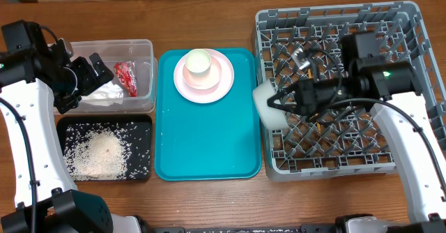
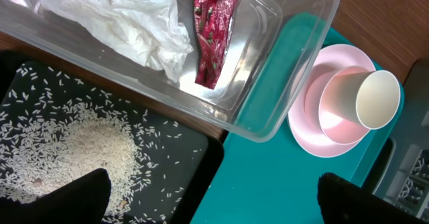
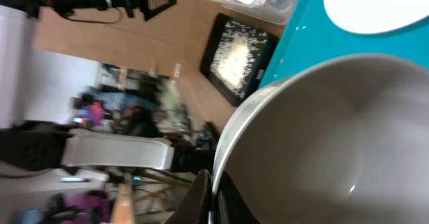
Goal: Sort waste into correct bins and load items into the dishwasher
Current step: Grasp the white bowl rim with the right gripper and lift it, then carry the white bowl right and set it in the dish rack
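At the nine o'clock edge of the grey dish rack [image 1: 411, 24], my right claw [image 1: 279, 99] pinches the rim of the grey-white bowl [image 1: 267, 107]. One finger is inside the wall and one outside, and the bowl hangs tipped over the rack's outer wall. The wrist view shows a smooth, glossy interior. I judge the bowl stiff, fairly light and slick, so a rim pinch this narrow could let it swivel or slip. It looks hard enough to chip against the upright pegs, and it wants lowering between them rather than dropping. A deeper bite on the wall would steady it.

My left claw [image 1: 104, 72] is spread wide and empty at ten o'clock on the table. It hovers above the clear tub [image 1: 143, 48], which holds the white tissue [image 1: 104, 92] and the red wrapper [image 1: 127, 76]. Rice [image 1: 97, 153] lies in the black tray [image 1: 143, 121] at seven o'clock.

On the teal tray [image 1: 209, 149], toward twelve o'clock, the pink plate [image 1: 224, 86] carries the pinkish bowl [image 1: 191, 79] with the cream cup [image 1: 198, 61] in it. All three look rigid and smooth, and each is best taken by its rim.
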### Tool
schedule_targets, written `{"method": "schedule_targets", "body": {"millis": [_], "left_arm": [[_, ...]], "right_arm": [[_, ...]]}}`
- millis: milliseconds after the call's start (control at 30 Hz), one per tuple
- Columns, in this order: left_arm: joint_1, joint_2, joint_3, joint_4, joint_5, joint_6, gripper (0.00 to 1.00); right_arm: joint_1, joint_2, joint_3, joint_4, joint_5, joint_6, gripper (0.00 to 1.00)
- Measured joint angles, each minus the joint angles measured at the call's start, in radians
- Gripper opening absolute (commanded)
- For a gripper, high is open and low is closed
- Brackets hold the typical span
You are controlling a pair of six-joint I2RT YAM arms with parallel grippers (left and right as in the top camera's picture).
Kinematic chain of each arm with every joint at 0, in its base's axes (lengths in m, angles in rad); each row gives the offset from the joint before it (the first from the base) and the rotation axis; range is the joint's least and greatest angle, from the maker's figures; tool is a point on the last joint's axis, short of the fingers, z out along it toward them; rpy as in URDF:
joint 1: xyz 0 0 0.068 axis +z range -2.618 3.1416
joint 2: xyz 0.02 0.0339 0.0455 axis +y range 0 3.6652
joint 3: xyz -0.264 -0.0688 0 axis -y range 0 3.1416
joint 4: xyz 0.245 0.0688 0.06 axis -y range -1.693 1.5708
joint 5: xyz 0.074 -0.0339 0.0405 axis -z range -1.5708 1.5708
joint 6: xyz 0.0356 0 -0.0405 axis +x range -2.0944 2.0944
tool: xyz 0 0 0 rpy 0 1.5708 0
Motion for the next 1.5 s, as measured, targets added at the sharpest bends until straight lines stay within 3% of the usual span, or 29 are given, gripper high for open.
{"method": "schedule_targets", "body": {"millis": [300,633,1500], "left_arm": [[0.000,0.000,0.000,0.000,0.000,0.000,1.00],[0.000,0.000,0.000,0.000,0.000,0.000,1.00],[0.000,0.000,0.000,0.000,0.000,0.000,1.00]], "right_arm": [[-0.136,0.000,-0.251,0.027,-0.187,-0.161,0.04],[-0.203,0.000,-0.411,0.129,-0.225,-0.198,0.04],[-0.245,0.000,-0.456,0.126,-0.196,-0.206,0.05]]}}
